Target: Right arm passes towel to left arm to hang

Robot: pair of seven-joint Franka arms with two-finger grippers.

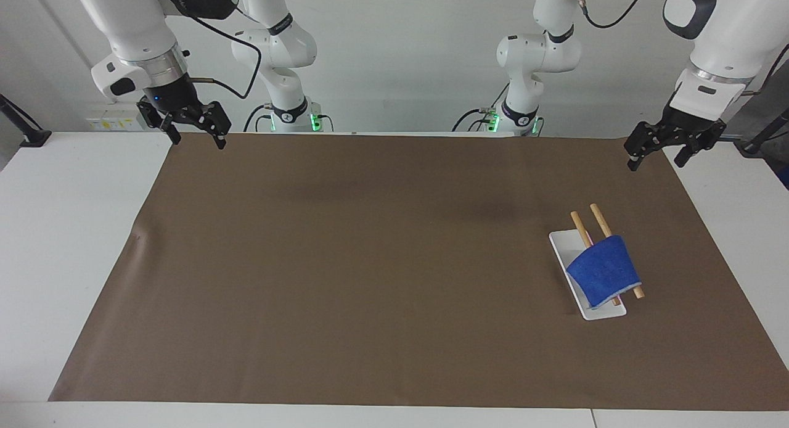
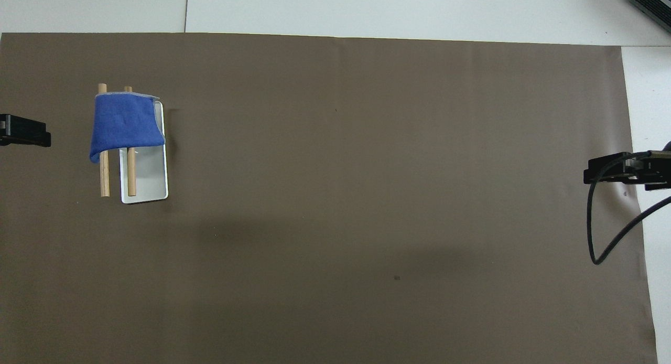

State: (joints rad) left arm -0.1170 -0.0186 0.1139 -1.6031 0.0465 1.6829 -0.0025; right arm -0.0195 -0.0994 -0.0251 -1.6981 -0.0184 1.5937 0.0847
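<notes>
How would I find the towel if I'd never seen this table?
Start at the big brown mat and go toward the left arm's end, where a small white tray carries one of two wooden rods. The towel is draped over those rods. It is the only bright blue thing there, soft and folded, with a pale edge.

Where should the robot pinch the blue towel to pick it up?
Probably from above, at the stretch of towel spanning the two wooden rods. It is draped over them, raised off the white tray, so there looks to be room under the cloth there for a finger. The open left gripper is closer than the open right gripper, which waits at its own end.
</notes>
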